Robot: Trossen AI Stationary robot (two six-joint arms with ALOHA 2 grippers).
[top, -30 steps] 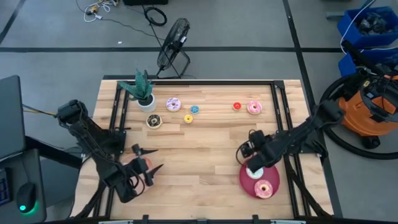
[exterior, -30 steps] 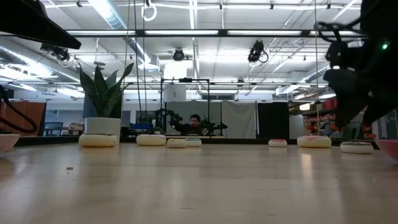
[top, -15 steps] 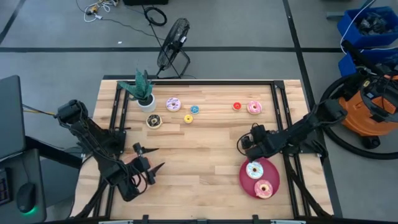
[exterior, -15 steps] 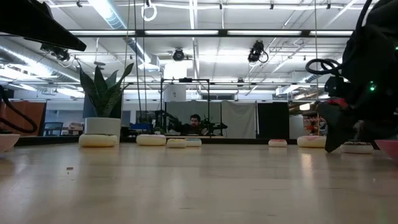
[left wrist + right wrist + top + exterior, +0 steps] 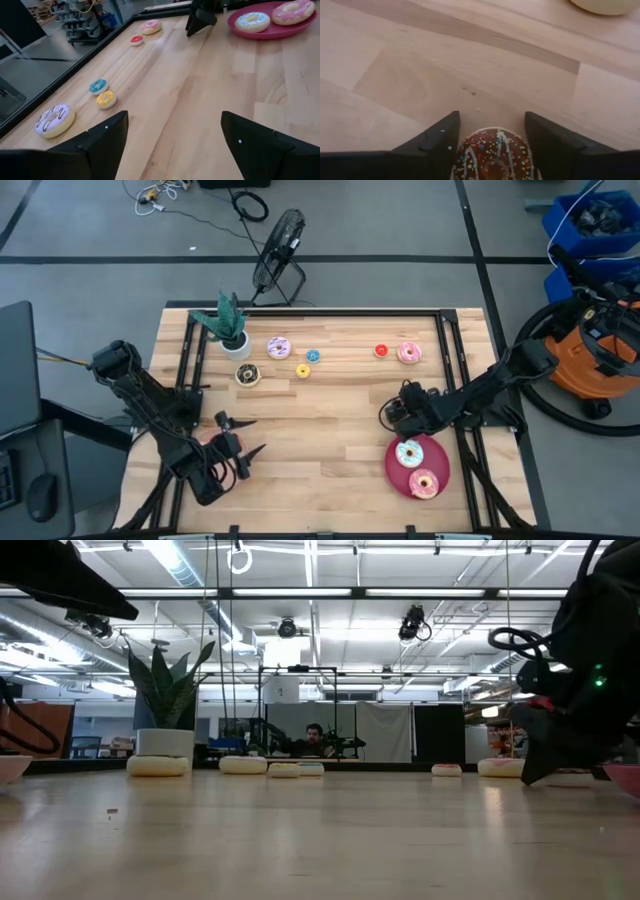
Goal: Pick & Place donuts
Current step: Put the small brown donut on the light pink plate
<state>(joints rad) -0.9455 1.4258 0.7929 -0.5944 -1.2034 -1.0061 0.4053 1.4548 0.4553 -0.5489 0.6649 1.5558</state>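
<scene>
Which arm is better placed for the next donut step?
Right. Its jaws are closing on a sprinkled donut just beside the red plate; the left arm waits, jaws open and empty, across the table.

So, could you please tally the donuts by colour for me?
Pink donuts: 2
Chocolate donuts, one on the table, one between the right gripper's jaws: 2
Purple donut: 1
Light-blue donut: 1
Small blue donut: 1
Small yellow donut: 1
Small red donut: 1
Total: 9

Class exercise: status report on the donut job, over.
Left gripper open, waiting front-left. Right gripper closing on sprinkled donut beside crimson plate. Two donuts plated.
</scene>
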